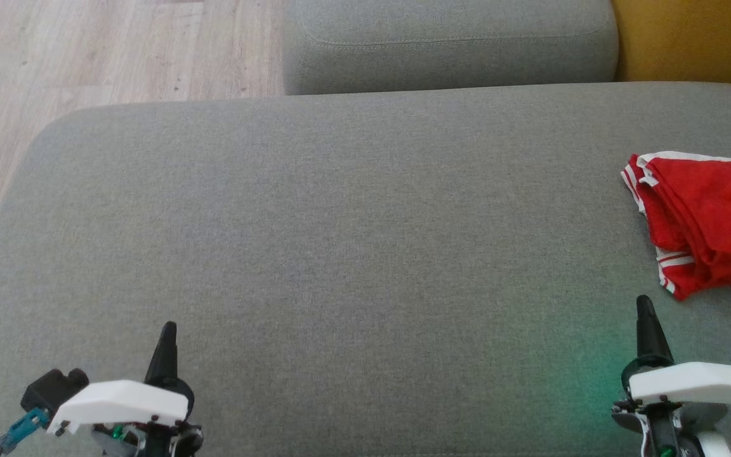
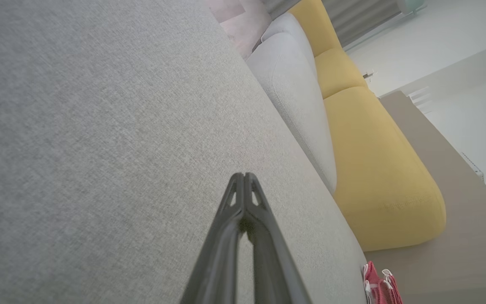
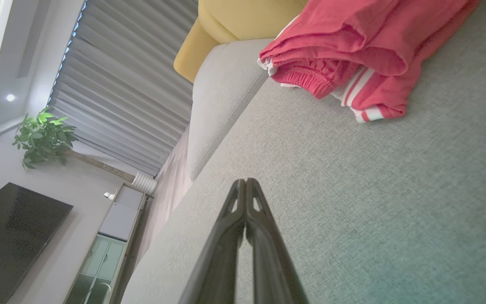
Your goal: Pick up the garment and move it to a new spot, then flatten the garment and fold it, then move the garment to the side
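Your left gripper (image 1: 167, 331) and right gripper (image 1: 644, 306) both have their fingers pressed together, holding nothing, above the grey cushion (image 1: 340, 222). The red garment (image 1: 708, 219) lies bunched at the cushion's right side, near your right gripper but apart from it.

Red garment (image 1: 711, 216) – white stripes; grey couch (image 1: 340, 254); yellow cushion (image 2: 373, 160)

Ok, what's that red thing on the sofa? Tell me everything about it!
The red garment is soft-looking cloth with white stripes along its edges and a gathered elastic band. It lies loosely folded and rumpled in a low heap on the grey cushion, far on the robot's right, nothing else visibly touching it.
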`<state>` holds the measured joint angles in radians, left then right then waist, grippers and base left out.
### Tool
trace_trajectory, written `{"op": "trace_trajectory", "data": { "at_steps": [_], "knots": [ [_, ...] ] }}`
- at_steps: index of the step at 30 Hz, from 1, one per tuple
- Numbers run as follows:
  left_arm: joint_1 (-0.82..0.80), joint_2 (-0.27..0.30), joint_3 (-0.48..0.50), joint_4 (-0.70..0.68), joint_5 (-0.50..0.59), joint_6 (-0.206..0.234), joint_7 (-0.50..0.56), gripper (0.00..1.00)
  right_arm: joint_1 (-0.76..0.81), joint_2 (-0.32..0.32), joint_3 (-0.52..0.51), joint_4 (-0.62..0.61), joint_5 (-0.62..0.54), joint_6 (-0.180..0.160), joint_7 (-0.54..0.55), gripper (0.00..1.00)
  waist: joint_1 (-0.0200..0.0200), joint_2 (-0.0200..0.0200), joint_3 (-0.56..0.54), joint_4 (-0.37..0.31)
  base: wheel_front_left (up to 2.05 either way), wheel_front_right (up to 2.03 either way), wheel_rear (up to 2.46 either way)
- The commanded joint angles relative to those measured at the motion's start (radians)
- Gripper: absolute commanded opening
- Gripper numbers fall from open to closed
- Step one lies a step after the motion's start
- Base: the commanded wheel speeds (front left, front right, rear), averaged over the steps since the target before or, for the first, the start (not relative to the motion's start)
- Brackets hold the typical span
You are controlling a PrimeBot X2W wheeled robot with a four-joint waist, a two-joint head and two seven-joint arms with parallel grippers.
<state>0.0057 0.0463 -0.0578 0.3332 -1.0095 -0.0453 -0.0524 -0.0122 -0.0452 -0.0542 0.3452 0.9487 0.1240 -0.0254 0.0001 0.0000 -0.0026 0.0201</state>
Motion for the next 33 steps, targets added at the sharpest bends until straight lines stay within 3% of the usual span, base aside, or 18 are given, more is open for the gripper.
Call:
{"op": "trace_trajectory", "data": {
  "at_steps": [1,33],
  "knots": [
    [-0.058,0.003,0.031,-0.039,-0.039,-0.011,0.012,0.0,-0.05,-0.003,0.003,-0.042,0.045,0.004,0.008,0.0,0.0,0.0,0.0,-0.001,0.0,0.0,0.0],
    [-0.091,0.004,0.113,-0.067,-0.364,-0.054,0.101,0.0,-0.076,-0.004,-0.033,-0.076,0.402,0.006,0.084,0.0,-0.0001,0.0,0.003,-0.012,0.0,0.0,0.0]
  ]
}}
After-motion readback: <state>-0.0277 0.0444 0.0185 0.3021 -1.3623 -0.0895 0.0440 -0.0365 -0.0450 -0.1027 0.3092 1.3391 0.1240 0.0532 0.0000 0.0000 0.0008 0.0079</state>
